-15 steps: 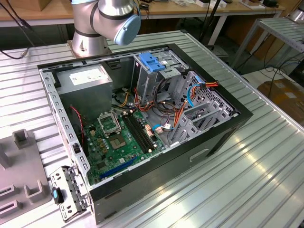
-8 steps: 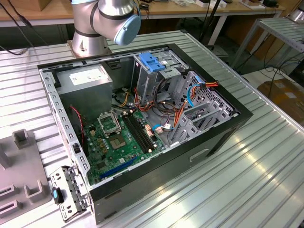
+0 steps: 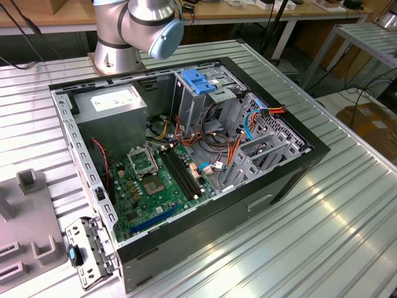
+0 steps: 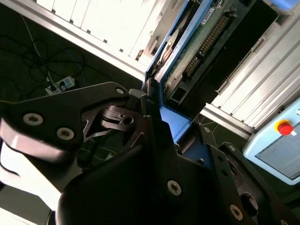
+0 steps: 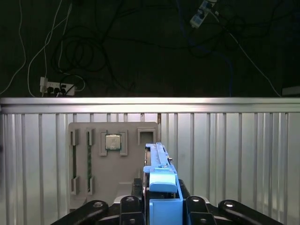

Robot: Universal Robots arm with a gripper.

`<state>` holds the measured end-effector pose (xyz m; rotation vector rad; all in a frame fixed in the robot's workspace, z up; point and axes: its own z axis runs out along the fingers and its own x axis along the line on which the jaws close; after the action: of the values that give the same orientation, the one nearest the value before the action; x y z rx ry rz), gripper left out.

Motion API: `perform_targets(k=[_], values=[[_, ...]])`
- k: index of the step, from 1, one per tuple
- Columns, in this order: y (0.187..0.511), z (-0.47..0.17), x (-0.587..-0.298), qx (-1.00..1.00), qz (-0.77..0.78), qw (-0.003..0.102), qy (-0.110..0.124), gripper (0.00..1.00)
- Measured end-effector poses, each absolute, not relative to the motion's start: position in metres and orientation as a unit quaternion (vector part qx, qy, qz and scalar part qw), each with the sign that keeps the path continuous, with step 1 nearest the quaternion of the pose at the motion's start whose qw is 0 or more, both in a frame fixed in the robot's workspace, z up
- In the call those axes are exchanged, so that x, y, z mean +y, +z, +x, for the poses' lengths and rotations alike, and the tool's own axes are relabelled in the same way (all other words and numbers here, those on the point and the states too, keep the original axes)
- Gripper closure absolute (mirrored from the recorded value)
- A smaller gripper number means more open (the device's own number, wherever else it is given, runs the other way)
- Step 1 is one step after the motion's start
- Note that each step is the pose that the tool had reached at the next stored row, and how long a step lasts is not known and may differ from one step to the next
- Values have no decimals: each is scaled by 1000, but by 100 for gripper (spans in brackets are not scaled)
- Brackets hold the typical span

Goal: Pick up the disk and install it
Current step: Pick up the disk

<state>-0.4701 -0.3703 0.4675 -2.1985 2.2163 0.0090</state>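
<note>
Ribbed metal counter (image 3: 347, 211) carries the open computer case (image 3: 273, 186) mid-frame in the exterior view; jaws clamp the disk (image 5: 162, 183), so pickup looks done, installing remains.

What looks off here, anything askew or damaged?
Nothing stands out. The gripper holds the disk straight by its blue frame. The chip sits square in the grey tray. The open case lies flat on the table, cables loose but inside.

We see an open computer case (image 3: 248, 214) lying on the ribbed bench (image 3: 335, 242), with the arm (image 3: 146, 25) beyond it.
</note>
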Motion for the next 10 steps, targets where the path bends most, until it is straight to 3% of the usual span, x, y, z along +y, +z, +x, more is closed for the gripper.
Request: perform_targets(k=[10], values=[[482, -468, -370, 710, -704, 10, 3, 63]])
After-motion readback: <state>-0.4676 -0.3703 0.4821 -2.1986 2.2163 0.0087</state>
